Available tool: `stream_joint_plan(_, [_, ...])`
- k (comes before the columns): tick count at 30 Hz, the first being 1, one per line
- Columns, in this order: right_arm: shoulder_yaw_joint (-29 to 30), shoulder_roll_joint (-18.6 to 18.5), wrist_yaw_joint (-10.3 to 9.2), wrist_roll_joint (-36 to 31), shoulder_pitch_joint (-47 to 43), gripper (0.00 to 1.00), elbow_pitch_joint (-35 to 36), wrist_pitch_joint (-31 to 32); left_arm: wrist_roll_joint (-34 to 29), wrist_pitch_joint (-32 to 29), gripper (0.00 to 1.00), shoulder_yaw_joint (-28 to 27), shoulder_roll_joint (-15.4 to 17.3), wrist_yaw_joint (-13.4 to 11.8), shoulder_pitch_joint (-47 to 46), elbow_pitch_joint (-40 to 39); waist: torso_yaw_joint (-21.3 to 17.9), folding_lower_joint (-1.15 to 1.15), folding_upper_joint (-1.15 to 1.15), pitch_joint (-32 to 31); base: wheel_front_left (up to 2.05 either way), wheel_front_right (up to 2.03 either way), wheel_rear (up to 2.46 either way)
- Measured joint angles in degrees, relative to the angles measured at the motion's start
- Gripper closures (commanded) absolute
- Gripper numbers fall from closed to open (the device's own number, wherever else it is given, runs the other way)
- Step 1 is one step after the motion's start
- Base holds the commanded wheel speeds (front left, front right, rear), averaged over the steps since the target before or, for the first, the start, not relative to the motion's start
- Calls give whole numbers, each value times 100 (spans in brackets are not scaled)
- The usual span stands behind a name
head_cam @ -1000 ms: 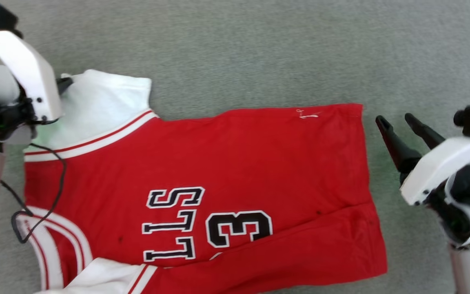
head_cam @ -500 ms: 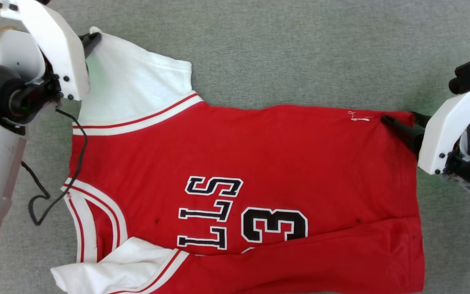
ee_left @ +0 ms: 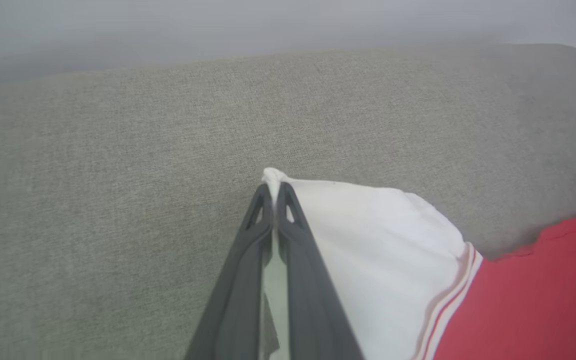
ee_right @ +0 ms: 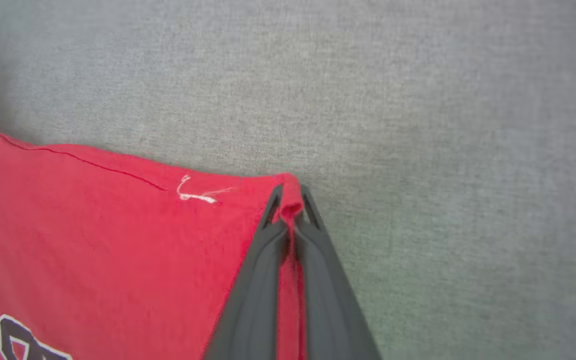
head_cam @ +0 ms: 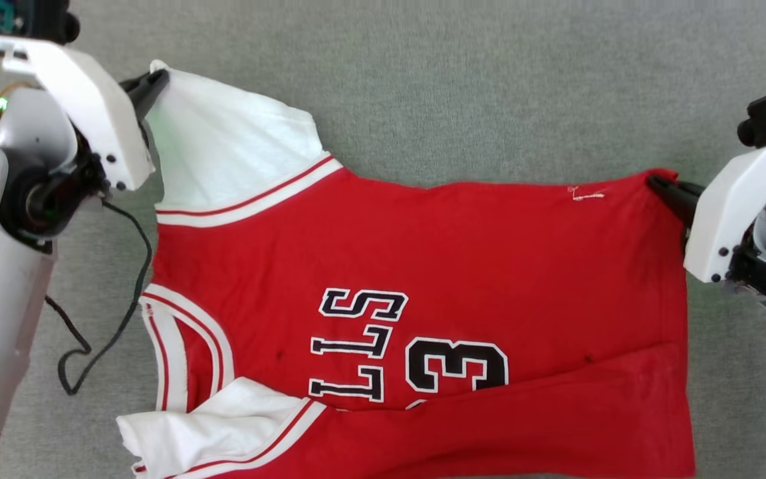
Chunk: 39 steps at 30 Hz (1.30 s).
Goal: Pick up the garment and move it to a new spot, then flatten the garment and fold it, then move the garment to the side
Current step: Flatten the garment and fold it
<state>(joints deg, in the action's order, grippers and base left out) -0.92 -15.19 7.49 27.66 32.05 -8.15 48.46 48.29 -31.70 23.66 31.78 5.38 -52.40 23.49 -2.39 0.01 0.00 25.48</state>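
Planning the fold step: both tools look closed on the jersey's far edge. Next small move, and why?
Probably raise both together slightly, keeping the far edge taut. The left tool is shut on the white sleeve tip, the right tool on the red hem corner, and the garment's near side is already folded over its front, so a fold toward the robot seems ready.

Bright even light, soft blurry edges
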Motion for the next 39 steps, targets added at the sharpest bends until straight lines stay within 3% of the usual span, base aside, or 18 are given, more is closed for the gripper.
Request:
stream_joint_plan(5, [92,-46,1,-38,-301,100,216,-360,140,521,100,-267,35,-146,640,-178,69,0,0,-418,0,0,0])
stream_joint_plan(11, [320,26,0,89,-994,100,200,-461,377,1068,100,-558,26,-501,1902,-678,205,-1,0,-1018,0,0,0])
stream_joint_plan(25, [771,233,1,255,-2599,100,-127,-895,749,1472,100,-545,-230,-1252,4912,-1689,542,-2,0,-2038,0,0,0])
stream_joint_plan(26, [776,236,1,248,-2684,81,-160,-948,788,1464,100,-524,-264,-1269,5042,-1716,546,-2,0,-2062,0,0,0])
stream_joint_plan(28, [780,268,1,240,-2829,0,-236,-1045,808,1440,100,-468,-303,-1305,5228,-1725,542,-2,0,-2095,0,0,0])
stream_joint_plan(31, [755,337,0,232,-3010,0,-333,-1255,836,1480,0,-388,-399,-1318,5428,-1672,516,-2,0,-2143,0,0,0])
stream_joint_plan(36, [679,353,0,237,-3245,0,-278,-1642,542,2047,0,-372,-528,-1369,5480,-1624,467,-2,0,-2278,0,0,0])
stream_joint_plan(39, [688,255,1,147,-3390,0,242,-1789,177,2766,0,-493,-630,-1506,5433,-1812,411,-1,0,-2384,0,0,0])
